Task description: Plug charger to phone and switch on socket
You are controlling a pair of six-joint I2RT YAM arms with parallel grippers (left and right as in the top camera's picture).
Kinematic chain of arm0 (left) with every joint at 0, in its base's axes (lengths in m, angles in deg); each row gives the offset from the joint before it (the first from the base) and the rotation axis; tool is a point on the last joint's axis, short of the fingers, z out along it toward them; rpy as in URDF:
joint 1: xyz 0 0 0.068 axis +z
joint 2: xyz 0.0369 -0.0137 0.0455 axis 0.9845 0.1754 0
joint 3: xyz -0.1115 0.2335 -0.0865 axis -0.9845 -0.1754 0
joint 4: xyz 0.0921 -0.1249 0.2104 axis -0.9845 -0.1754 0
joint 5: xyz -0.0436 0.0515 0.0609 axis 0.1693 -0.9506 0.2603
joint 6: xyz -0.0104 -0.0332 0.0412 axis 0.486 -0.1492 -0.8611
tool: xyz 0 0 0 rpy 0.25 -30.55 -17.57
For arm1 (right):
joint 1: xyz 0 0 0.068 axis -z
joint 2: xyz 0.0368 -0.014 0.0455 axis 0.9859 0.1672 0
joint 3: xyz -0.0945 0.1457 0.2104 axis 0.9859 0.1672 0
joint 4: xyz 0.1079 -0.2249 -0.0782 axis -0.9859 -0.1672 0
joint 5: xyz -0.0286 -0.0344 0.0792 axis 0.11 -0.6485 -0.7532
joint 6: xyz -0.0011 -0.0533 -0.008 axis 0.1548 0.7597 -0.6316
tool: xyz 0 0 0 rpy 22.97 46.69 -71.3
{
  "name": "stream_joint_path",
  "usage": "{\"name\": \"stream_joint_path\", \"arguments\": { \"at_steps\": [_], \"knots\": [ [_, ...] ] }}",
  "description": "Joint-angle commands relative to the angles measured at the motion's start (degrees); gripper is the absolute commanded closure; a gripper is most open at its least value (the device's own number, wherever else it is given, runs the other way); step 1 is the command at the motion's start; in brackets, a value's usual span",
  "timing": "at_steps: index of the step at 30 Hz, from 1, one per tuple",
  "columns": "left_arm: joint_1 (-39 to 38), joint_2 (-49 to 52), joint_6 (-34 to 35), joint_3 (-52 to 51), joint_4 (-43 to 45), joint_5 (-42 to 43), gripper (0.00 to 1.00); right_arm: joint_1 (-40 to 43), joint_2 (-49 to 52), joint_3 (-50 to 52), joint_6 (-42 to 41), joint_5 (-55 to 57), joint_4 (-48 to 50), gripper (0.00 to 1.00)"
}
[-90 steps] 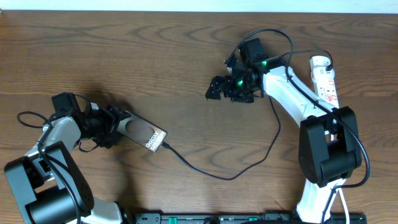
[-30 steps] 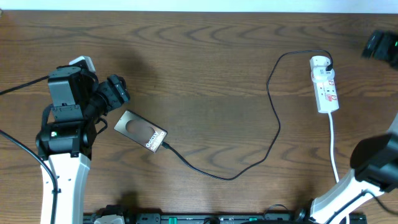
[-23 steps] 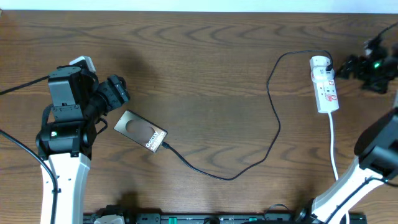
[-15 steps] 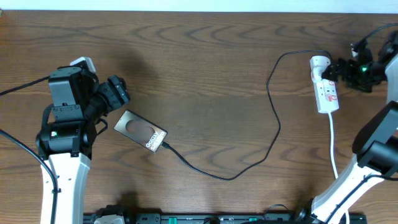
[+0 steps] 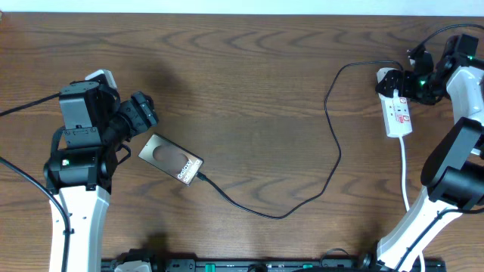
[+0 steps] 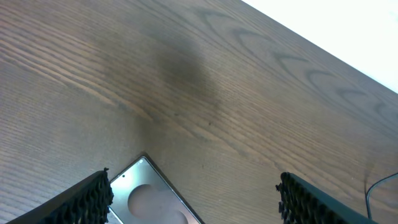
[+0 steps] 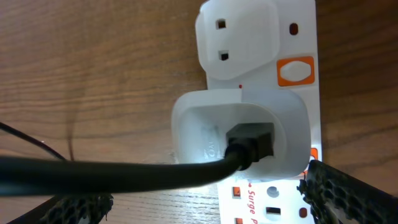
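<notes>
Socket: the white power strip (image 5: pixel 396 107) was seen lying lengthwise at the upper right of the overhead view, its white cord (image 5: pixel 405 175) running down toward the lower edge.
Socket face: in the right wrist view the strip (image 7: pixel 249 37) was shown close up, with an orange switch (image 7: pixel 295 70) at the right of an unused outlet; whether it was on could not be told.
Charger: the black cable (image 5: pixel 334 155) was traced from the strip's upper end in a long loop down and left to the phone (image 5: pixel 171 160); in the right wrist view the cable (image 7: pixel 124 169) was seen entering a white adapter (image 7: pixel 205 134) seated in the strip.
Phone: it was laid flat and tilted at centre left, the cable tip meeting its lower-right short edge; only a corner of the phone (image 6: pixel 146 202) was caught at the bottom of the left wrist view.
Right gripper: the right gripper (image 5: pixel 411 81) was held over the strip's upper end, the arm reaching up along the right edge; its fingers (image 7: pixel 348 193) were spread wide at both sides of the adapter, nothing grasped.
Left gripper: the left gripper (image 5: pixel 142 113) was raised just above and left of the phone, apart from it, fingers (image 6: pixel 87 199) parted and empty.
Surface: a dark wood-grain table (image 5: pixel 249 75) was spread under everything.
Room: a pale strip of wall (image 5: pixel 227 6) was visible along the top edge, and a black rail (image 5: pixel 265 264) along the bottom.
</notes>
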Motion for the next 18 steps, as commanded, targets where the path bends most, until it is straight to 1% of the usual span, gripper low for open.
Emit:
{"name": "stream_joint_path", "arguments": {
  "at_steps": [1, 4, 10, 18],
  "knots": [
    [-0.09, 0.13, -0.96, -0.11, -0.28, -0.76, 0.17, -0.2, -0.55, 1.27, -1.31, 2.54, 1.31, 0.01],
    [-0.09, 0.13, -0.96, -0.11, -0.37, -0.79, 0.17, -0.2, -0.55, 1.79, -1.81, 4.09, 2.08, 0.01],
    [-0.09, 0.13, -0.96, -0.11, -0.35, -0.79, 0.16, -0.24, -0.48, 1.81, -2.36, 3.61, 2.21, 0.01],
    [-0.09, 0.13, -0.96, -0.11, -0.52, -0.79, 0.16, -0.44, 0.02, 1.84, -5.51, 3.34, 2.6, 0.01]
  ]
}}
